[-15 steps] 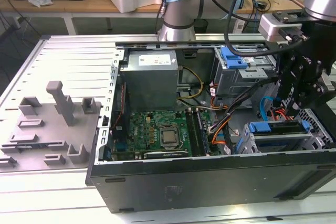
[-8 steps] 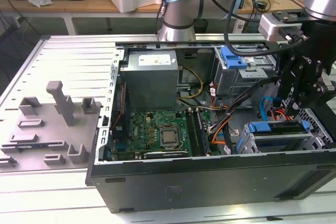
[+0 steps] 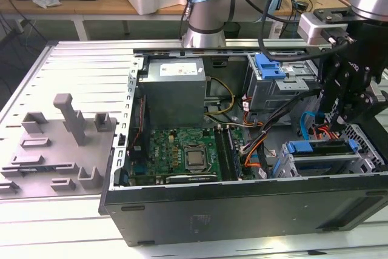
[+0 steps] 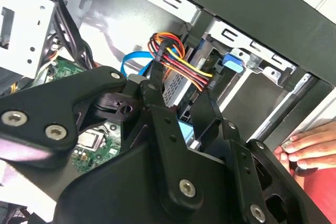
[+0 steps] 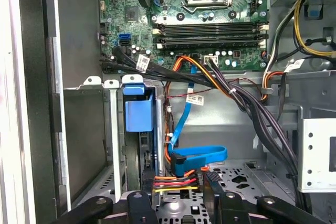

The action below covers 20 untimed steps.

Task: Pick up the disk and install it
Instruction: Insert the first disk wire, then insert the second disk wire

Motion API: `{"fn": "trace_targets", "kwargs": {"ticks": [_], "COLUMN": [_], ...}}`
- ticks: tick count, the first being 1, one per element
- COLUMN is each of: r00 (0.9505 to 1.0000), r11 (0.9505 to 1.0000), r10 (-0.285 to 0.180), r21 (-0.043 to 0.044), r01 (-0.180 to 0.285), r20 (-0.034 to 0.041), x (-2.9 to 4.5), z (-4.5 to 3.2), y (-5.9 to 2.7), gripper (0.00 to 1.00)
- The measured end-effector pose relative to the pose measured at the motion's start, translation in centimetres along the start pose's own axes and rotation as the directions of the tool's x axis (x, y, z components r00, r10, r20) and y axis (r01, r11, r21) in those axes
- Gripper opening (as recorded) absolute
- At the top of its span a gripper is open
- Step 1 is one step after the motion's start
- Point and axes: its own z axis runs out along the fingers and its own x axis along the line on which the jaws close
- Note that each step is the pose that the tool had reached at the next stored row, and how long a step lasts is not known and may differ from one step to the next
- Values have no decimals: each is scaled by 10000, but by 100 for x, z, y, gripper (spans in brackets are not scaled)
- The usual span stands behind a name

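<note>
Disk (image 5: 139, 115) seated upright in drive bay (image 5: 113, 145), just beside fingers (image 5: 212, 182); fingers part open.

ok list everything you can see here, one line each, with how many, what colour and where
computer case: one, black, open on the metal table
circuit board: one, green, on the case floor
power supply: one, grey, far end of the case
drive bay: one, metal, blue latch on top, near corner at the exterior view's right
disk: one, silver, seated in the bay, cables plugged in
flat cable: one, blue, beside the bay
grey holder: one, on the table, exterior view's left
hand: one, at the case edge
gripper: one, black, above the bay
</note>
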Motion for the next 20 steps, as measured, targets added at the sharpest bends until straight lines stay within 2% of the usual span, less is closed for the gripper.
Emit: {"fn": "trace_targets", "kwargs": {"ticks": [4,20], "r00": [10000,10000], "r11": [10000,10000], "r10": [3,1], "r21": [1,2], "r01": [-3,-1], "r20": [-34,-97], "x": [-56,-58], "z": [-14,-14], "y": [5,6], "gripper": [49,49]}}
